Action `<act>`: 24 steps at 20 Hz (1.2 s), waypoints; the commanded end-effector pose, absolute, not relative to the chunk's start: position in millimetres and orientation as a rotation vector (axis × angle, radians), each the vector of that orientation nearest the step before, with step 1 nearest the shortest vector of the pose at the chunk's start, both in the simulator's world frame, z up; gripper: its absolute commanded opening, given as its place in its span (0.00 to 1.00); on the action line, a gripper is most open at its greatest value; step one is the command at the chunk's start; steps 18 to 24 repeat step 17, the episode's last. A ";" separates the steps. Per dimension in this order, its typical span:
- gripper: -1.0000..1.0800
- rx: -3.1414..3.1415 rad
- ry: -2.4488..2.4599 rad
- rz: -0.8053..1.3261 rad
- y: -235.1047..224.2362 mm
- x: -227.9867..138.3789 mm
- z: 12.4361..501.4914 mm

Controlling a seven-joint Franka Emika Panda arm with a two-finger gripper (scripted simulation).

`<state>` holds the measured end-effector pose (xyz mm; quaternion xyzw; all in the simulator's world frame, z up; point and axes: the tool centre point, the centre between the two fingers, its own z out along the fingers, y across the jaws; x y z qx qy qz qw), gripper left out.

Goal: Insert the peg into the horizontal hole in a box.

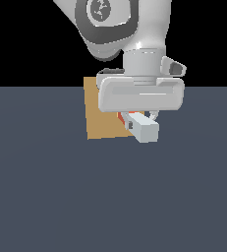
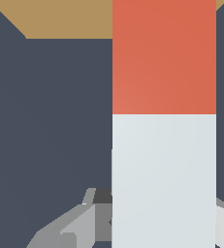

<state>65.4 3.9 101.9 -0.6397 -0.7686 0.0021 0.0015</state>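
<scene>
Risk of jamming ahead, by the look of it: hole hidden in both views, so any tilt or offset of the peg [image 1: 145,129] could drive its red-orange end against the flat face of the tan box [image 1: 101,116] and push the block back, or twist the bar in the grip; gripper [image 1: 140,121] clamped on the white half, held level above the floor, red end pointing boxward, touching or just short, impossible to tell.

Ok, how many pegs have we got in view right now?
1. The peg is held in the end effector, red end toward the box. Nothing suggests another, though the arm hides part of the scene.
</scene>
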 end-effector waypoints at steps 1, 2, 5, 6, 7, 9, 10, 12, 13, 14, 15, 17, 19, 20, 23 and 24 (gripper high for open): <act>0.00 -2.007 -2.417 0.001 17.5 64.1 104.3; 0.00 -2.007 -2.417 0.001 24.5 62.6 104.6; 0.00 -2.007 -2.418 0.000 50.5 57.4 105.1; 0.00 -2.007 -2.418 -0.001 60.7 55.4 105.4; 0.00 -2.007 -2.418 -0.001 70.1 53.6 105.3; 0.00 -2.008 -2.419 -0.002 86.2 50.6 105.7; 0.00 -2.008 -2.419 -0.002 92.9 49.5 105.7; 0.00 -2.008 -2.419 -0.002 103.5 47.9 106.0; 0.00 -2.008 -2.419 -0.002 107.5 47.5 105.9; 0.00 -2.008 -2.419 -0.002 110.6 47.2 105.9; 0.00 -2.008 -2.419 -0.002 112.8 47.1 105.9; 0.00 -2.008 -2.419 -0.003 114.5 47.1 106.4; 0.00 -2.008 -2.419 -0.003 114.5 47.1 106.4; 0.00 -2.008 -2.419 -0.003 114.5 47.1 106.4; 0.00 -2.008 -2.419 -0.003 114.5 47.1 106.4; 0.00 -2.008 -2.419 -0.003 114.5 47.1 106.4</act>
